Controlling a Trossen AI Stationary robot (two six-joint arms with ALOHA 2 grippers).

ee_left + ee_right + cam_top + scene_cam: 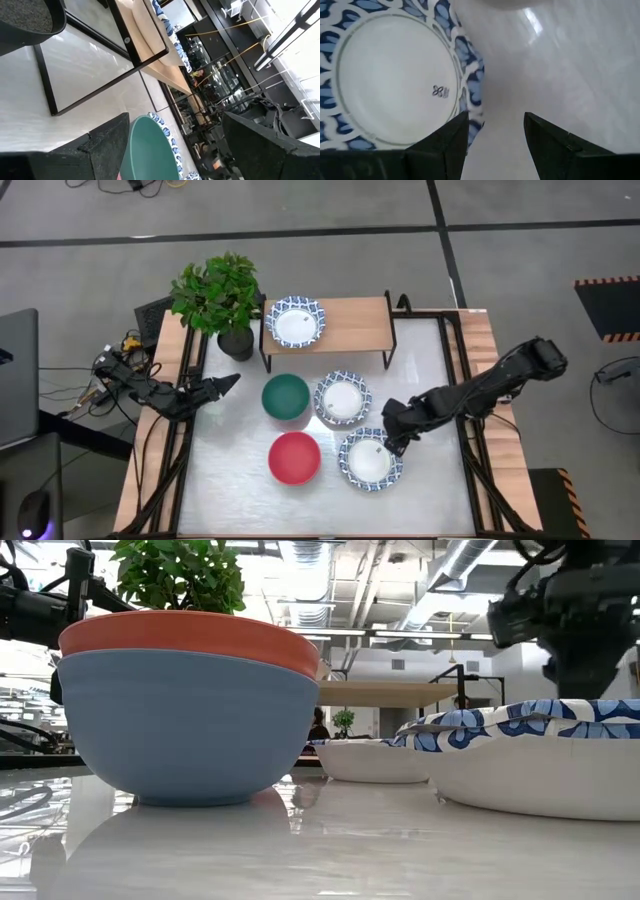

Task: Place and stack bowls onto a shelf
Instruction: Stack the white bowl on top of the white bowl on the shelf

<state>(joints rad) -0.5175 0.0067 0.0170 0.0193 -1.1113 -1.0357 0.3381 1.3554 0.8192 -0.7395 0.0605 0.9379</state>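
The right gripper point(392, 442) hangs with jaws parted and empty just over the rim of the nearest blue-patterned bowl point(369, 460), one finger point(451, 140) above its edge. Beside it lie a second patterned bowl point(342, 398), the red bowl point(294, 457) and the teal bowl point(286, 396). A third patterned bowl point(295, 322) sits on the left end of the wooden shelf point(350, 322). The left gripper point(228, 383) waits open near the potted plant point(220, 295).
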